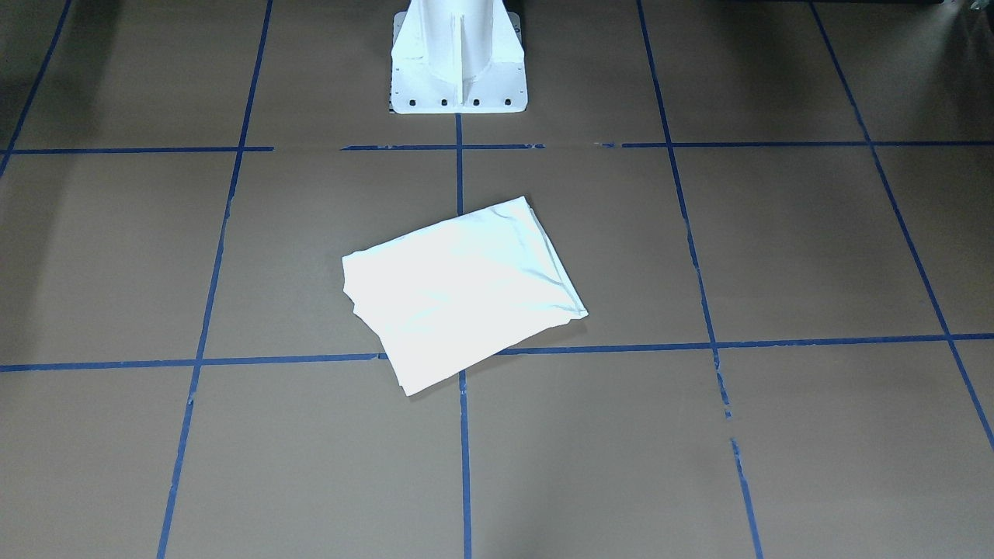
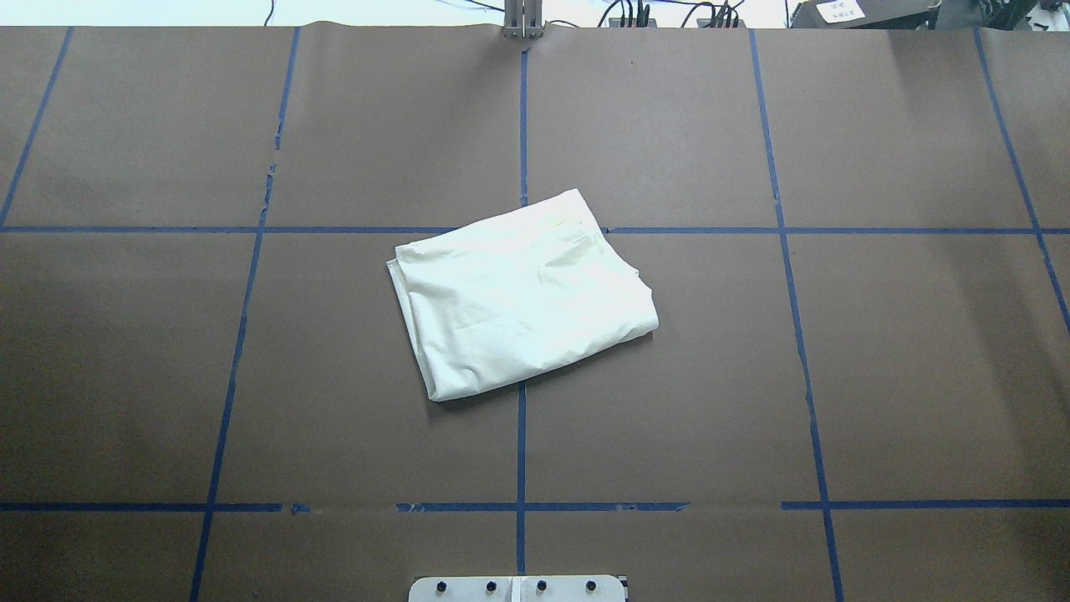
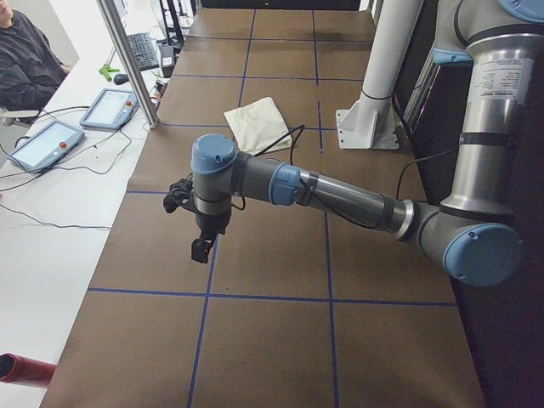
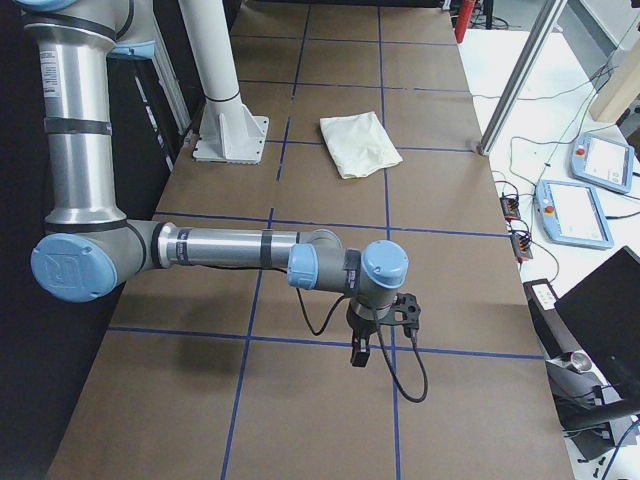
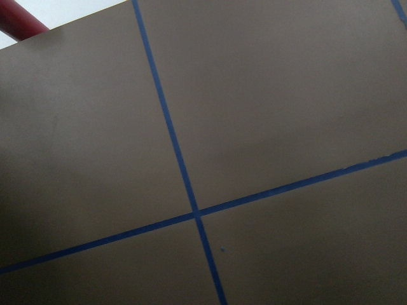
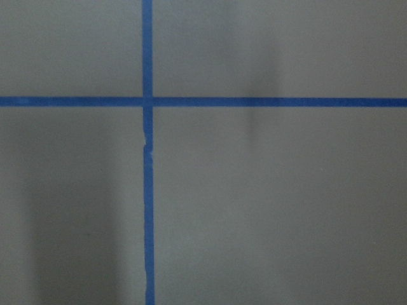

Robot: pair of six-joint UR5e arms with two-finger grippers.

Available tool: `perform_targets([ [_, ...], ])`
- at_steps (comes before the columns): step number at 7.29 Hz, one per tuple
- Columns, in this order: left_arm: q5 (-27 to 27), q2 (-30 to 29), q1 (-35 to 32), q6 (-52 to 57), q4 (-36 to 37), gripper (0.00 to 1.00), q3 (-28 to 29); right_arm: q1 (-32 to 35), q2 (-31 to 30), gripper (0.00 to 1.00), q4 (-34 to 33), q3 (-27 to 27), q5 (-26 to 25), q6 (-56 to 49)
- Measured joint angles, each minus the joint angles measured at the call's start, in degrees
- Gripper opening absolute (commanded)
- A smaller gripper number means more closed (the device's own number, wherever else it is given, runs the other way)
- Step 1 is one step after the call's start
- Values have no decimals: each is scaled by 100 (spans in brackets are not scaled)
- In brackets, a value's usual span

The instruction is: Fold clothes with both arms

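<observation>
The clothes (image 1: pixel 466 295) lie as one cream-white shirt folded into a slanted rectangle near the table's middle, plain side up, with no print showing (image 2: pixel 522 293) (image 3: pixel 259 123) (image 4: pixel 360 143). Neither arm touches it. My left arm (image 3: pixel 340 194) reaches out low over the table's left end, and its gripper (image 3: pixel 201 251) points down, far from the shirt. My right arm (image 4: pixel 230 248) does the same at the right end, gripper (image 4: pixel 358 355) pointing down. I cannot tell whether either gripper is open or shut. Both wrist views hold mostly brown table and blue tape lines.
The white pedestal base (image 1: pixel 458 70) stands just behind the shirt. Blue tape (image 2: pixel 521 435) grids the brown table. A metal post (image 3: pixel 127 59), teach pendants (image 3: pixel 110 108) (image 4: pixel 570 212) and a seated person (image 3: pixel 25 59) are beyond the edge opposite the pedestal. A red object (image 3: pixel 21 371) lies off the left end.
</observation>
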Motion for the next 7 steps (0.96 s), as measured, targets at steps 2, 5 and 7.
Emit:
perform_targets([
  [2, -24, 190, -72, 135, -3, 100, 57, 307, -490, 100, 585, 64, 245, -89],
  [5, -59, 237, -87, 60, 76, 100, 97, 528, -410, 100, 6, 413, 294, -90],
  [7, -189, 307, -88, -168, 91, 100, 94, 533, -356, 100, -162, 507, 258, -71],
])
